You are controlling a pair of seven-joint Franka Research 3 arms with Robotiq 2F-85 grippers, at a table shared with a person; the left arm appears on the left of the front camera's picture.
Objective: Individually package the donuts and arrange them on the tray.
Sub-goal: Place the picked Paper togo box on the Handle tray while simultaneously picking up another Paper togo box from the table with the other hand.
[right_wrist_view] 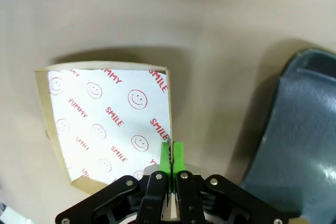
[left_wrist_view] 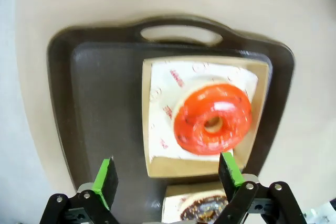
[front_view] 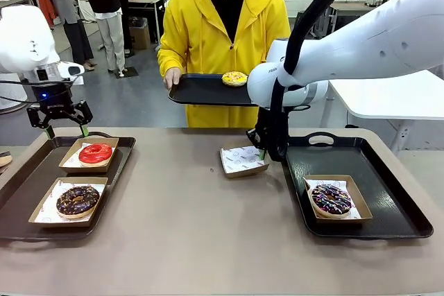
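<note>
My right gripper (right_wrist_view: 171,153) pinches the empty box's (right_wrist_view: 107,124) wall; I'd lift it and carry it right, over to the black tray on the table's right; left gripper (left_wrist_view: 168,179) hangs spread wide, empty, above the red-iced donut (left_wrist_view: 212,119).

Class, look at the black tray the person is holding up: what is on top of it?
One yellow-iced donut lies on the held tray, near its right end. The robot's right arm covers that end, so anything there is hidden.
</note>
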